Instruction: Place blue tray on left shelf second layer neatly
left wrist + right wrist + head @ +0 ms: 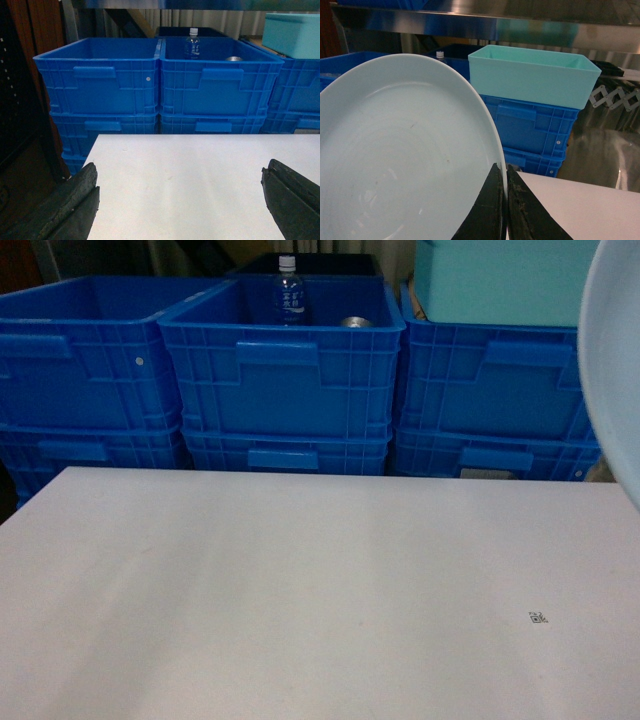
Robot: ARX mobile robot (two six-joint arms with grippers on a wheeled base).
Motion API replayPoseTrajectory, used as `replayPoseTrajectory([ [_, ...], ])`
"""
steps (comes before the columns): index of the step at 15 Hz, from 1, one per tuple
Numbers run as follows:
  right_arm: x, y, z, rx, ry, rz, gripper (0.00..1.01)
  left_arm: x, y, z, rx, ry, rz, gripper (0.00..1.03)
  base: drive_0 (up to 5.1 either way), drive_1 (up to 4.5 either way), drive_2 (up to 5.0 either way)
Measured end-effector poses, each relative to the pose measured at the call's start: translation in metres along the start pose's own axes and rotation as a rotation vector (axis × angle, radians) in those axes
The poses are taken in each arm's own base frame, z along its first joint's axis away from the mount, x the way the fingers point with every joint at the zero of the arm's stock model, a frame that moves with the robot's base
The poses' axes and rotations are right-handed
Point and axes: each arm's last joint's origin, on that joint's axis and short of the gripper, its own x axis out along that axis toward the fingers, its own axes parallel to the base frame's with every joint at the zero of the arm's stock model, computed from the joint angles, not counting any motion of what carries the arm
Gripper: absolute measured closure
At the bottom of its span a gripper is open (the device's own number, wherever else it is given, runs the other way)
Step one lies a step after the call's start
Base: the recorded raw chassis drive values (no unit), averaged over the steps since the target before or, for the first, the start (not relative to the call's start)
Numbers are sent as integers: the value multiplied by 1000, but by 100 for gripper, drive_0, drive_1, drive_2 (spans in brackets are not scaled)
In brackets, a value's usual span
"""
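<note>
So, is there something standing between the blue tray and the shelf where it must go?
Yes. The right gripper holds the blue tray by its rim, but stacked blue crates and a turquoise box fill the space ahead, under the steel shelf rail. No free spot on that tier shows in these views.

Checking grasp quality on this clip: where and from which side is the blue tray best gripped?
By its raised rim, from the edge side. The blue tray is shallow and wide, so only the thin rim fits between fingers. The right gripper already pinches the rim there, one finger on each face; the tray stands tilted up off the table.
</note>
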Motion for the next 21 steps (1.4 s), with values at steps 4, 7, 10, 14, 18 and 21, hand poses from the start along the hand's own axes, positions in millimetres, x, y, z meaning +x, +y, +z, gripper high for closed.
replayPoseTrajectory([
  [4,-25,11,1,20,4,49,99,0,0,0,0,0,0,5,0,0,0],
  [7,-35,16,-7,31,32,65,99,0,0,0,0,0,0,5,0,0,0],
  [10,-39,18,-11,33,27,58,99,0,0,0,0,0,0,5,0,0,0],
  [14,-38,21,-20,6,49,39,99,0,0,0,0,0,0,5,0,0,0],
  [18,-38,21,-19,-1,48,31,99,0,0,0,0,0,0,5,0,0,0],
  [21,-38,21,-19,-1,48,31,99,0,0,0,0,0,0,5,0,0,0],
])
